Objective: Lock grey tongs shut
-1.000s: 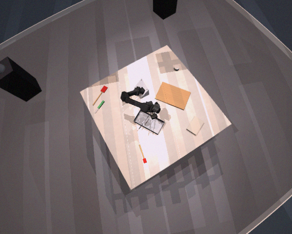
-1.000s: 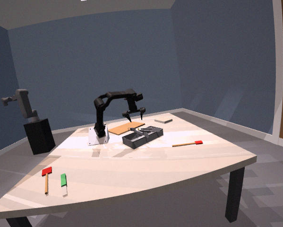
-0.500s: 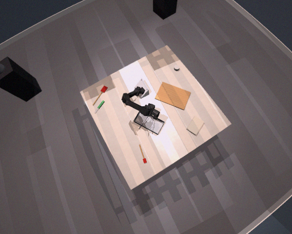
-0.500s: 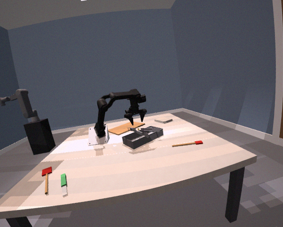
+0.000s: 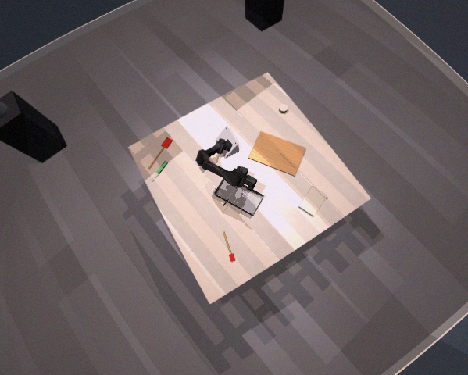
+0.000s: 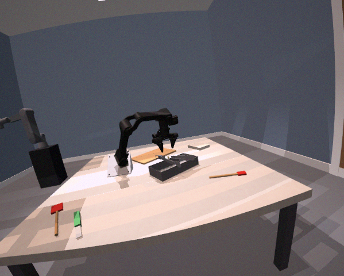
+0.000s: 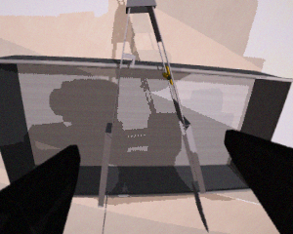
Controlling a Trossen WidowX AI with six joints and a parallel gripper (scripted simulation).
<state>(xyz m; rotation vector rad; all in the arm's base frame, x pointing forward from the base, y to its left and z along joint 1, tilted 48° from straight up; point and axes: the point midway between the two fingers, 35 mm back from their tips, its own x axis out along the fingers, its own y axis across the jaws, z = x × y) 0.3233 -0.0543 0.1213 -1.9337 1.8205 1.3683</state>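
The grey tongs [image 6: 173, 161] [image 7: 142, 8] lie open across the roasting tin [image 5: 259, 205] [image 6: 157, 173] [image 7: 146, 181]. In the wrist view their hinge end is at the top, past the tin's far rim, and both arms spread downward over the near wall. A small yellow part [image 7: 168, 74] shows on the right arm. My gripper [image 6: 167, 149] [image 7: 154, 144] is open and empty, pointing down above the tongs and tin. In the wrist view both tong arms show between my fingers, lower down. The wooden board [image 5: 272, 149] [image 6: 145, 158] has no tongs on it.
A red-headed tool [image 5: 231, 257] [image 6: 242, 173] lies beyond the tin. Another red-headed tool [image 5: 166, 142] [image 6: 56, 208] lies beside a green-handled one [image 5: 161, 166] [image 6: 77, 218]. A pale flat block [image 6: 198, 146] and a small white round thing [image 5: 283, 108] are also on the table.
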